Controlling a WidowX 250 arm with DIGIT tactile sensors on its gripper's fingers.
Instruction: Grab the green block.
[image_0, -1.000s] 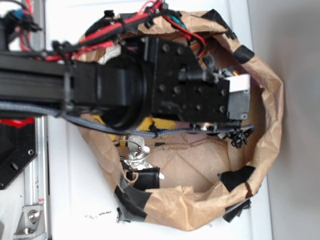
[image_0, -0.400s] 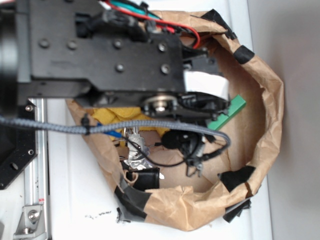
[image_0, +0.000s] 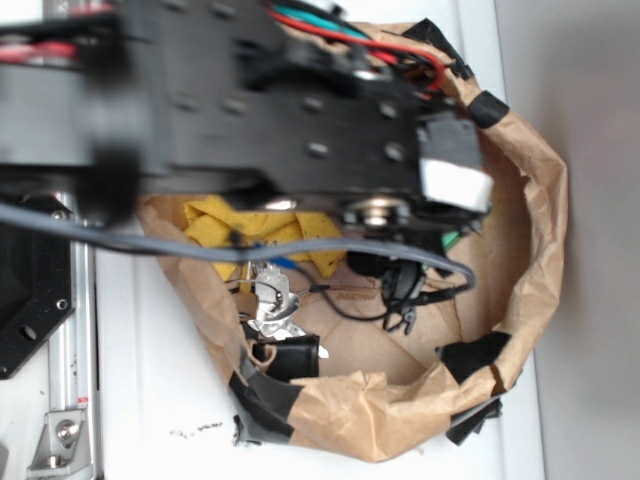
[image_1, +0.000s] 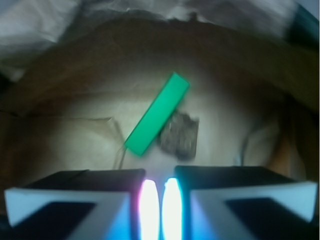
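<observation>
White tabletop at lower left; plain grey surface along the right edge; metal rail at far left; soft, even light.

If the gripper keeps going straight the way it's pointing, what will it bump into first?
Probably the green block. In the wrist view it lies tilted on the brown paper, just ahead of the gripper. A small grey lump sits beside it. Depth is hard to judge.

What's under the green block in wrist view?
The green block lies on the brown paper; a grey speckled lump pokes out beside its lower edge. Whatever sits directly beneath is covered.
</observation>
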